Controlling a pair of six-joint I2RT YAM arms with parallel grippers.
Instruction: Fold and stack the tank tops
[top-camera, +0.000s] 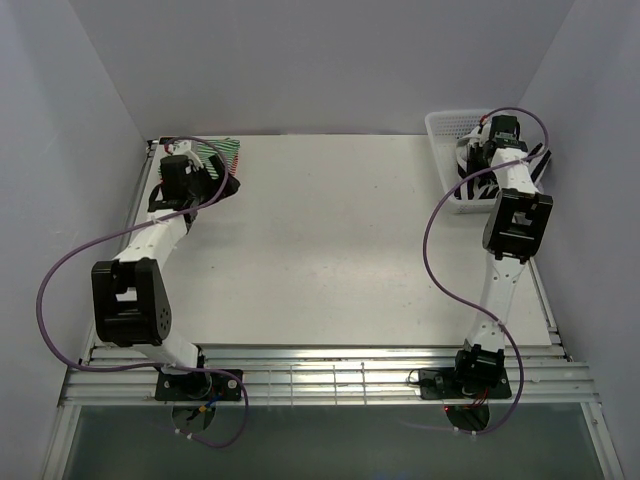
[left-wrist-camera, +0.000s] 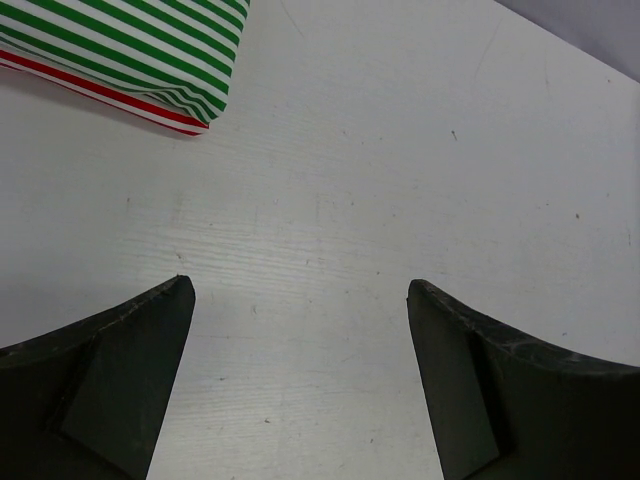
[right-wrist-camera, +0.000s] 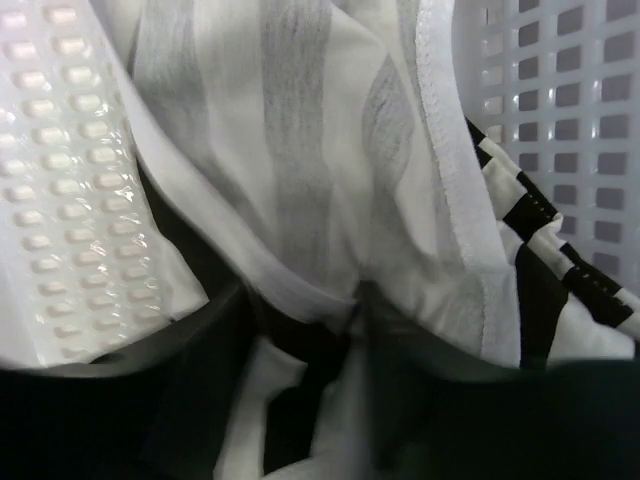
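Black-and-white tank top (right-wrist-camera: 300, 170) bunched in basket (right-wrist-camera: 570, 120)
Limp cloth is likely best pinched at its hem; whether the right tool (right-wrist-camera: 310, 310) is clamped cannot be told; left tool (left-wrist-camera: 300, 290) is spread by folded tops (left-wrist-camera: 130, 45).

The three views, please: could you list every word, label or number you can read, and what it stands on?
None: no view shows readable text.
The green-and-white tank top, the black-and-white tank top and the white basket show only stripes or lattice, no print.
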